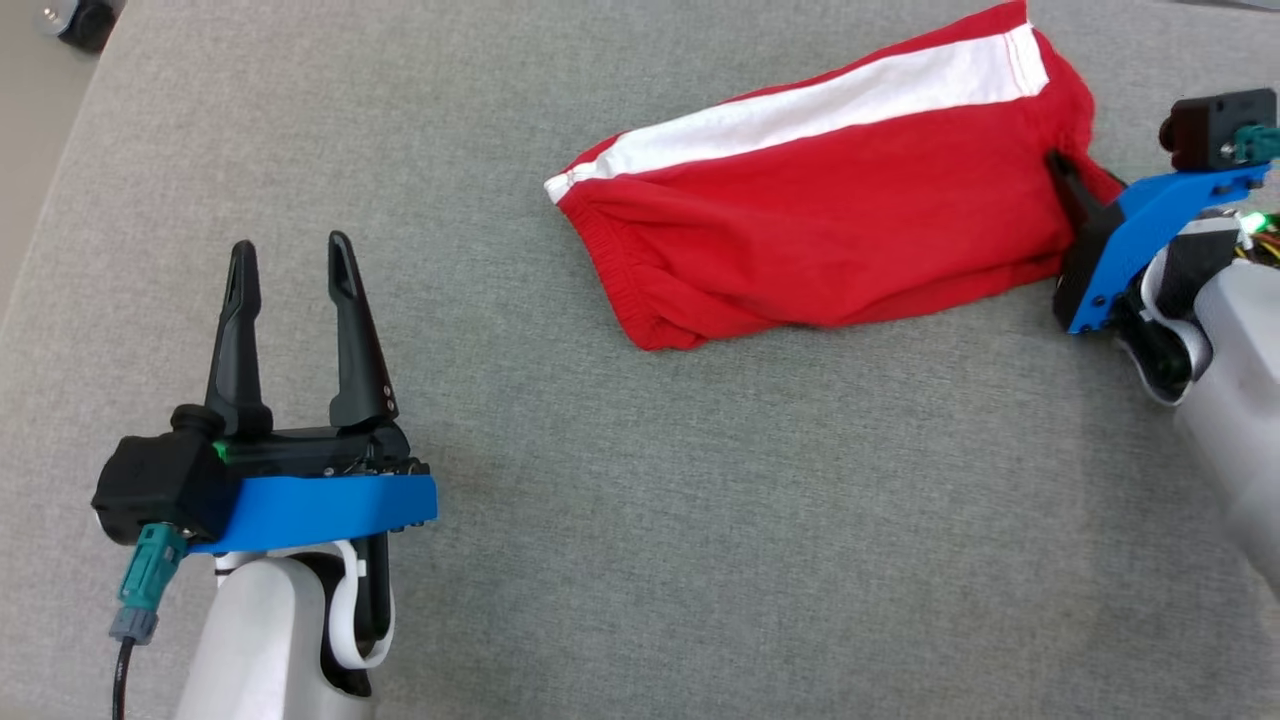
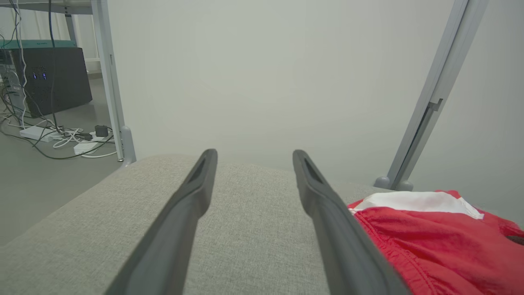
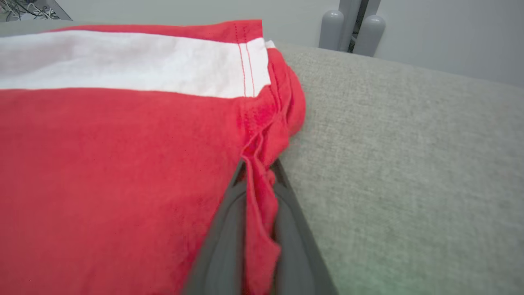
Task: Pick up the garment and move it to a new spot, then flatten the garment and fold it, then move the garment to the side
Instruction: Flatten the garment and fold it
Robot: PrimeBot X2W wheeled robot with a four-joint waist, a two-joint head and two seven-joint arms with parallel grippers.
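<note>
Garment [image 1: 830,220]: red shorts w/ a white stripe [image 1: 830,105] along the far side. It lay flat-ish on the grey cloth-covered bench [image 1: 640,520], upper right of centre in head view, long axis approx. left-right and tilted up toward the right. The gathered waistband [image 1: 612,262] end pointed to the robot's left, the stitched hem end to its right. We saw a few wrinkles across the red panel.

Right gripper [image 3: 259,168] sat at the garment's right end, low to the bench. Its fingers were pressed together on a bunched fold of red cloth by the hem; right wrist view showed the fold squeezed btwn both fingers.

Left gripper [image 1: 290,250] was well apart from the garment, lower left of head view, fingers spread wide over the bench.

In left wrist view we noted the waistband end just beside that view's right finger. Beyond the bench edge stood a grey frame post [image 2: 432,102], w/ cables [image 2: 61,139] on the floor.
</note>
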